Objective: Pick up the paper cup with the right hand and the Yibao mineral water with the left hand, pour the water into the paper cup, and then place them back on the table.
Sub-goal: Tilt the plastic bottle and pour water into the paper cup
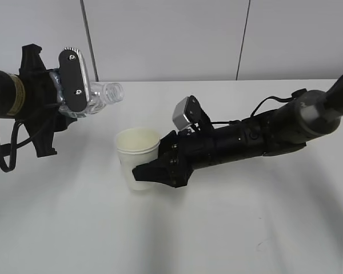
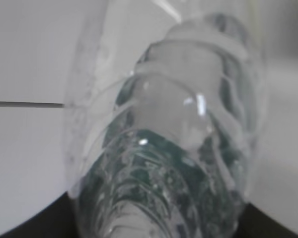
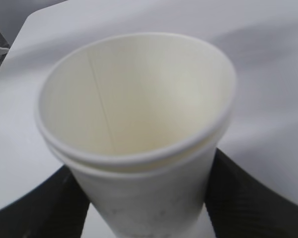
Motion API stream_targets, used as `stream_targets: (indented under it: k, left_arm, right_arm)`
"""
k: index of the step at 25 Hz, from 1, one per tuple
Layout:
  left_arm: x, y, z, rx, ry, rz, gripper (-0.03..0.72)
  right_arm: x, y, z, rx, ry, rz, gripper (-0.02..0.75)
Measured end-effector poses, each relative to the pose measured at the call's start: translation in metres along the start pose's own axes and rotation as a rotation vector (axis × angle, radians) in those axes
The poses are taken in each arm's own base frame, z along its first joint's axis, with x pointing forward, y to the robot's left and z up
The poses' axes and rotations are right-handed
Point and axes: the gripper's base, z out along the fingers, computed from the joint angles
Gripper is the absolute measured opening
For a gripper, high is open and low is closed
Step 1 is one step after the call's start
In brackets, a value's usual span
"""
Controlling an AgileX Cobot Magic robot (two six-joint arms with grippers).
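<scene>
There is one paper cup (image 1: 137,157) and one Yibao mineral water (image 1: 100,96) bottle, and two black arms work over the table (image 1: 228,228). The right hand (image 1: 154,171) has its fingers closed around the lower part of the cup, which stands upright with a double rim in the right wrist view. The left hand (image 1: 68,85) grips the bottle and holds it tilted almost flat in the air, its open mouth pointing right, above and left of the cup.

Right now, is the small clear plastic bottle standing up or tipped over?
Tipped. The small clear plastic bottle lies nearly sideways in the left fingers, its open mouth pointing toward the off-white paper cup.
</scene>
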Motion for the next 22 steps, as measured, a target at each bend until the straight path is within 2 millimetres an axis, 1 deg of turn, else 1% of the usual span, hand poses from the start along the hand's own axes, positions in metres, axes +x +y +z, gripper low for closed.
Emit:
stream_targets:
  k: [4,10,13,22]
  left_arm:
    - [0.0007,0.0002,0.0,-0.003,0.007,0.013,0.353]
    - [0.0019,0.001,0.0,-0.01,0.021,0.056,0.347]
    - [0.0017,0.0016,0.0,-0.017,0.02,0.103,0.337]
    - [0.0018,0.0026,-0.0001,-0.026,0.022,0.174,0.335]
  right_arm:
    - [-0.0041,0.0038,0.0078,-0.009,0.012,-0.016,0.521]
    - [-0.0074,0.0016,0.0081,-0.004,0.009,-0.01,0.521]
    - [-0.0072,0.0016,0.0082,-0.004,0.009,-0.001,0.521]
    - [-0.0066,0.0015,0.0084,-0.005,0.01,0.005,0.521]
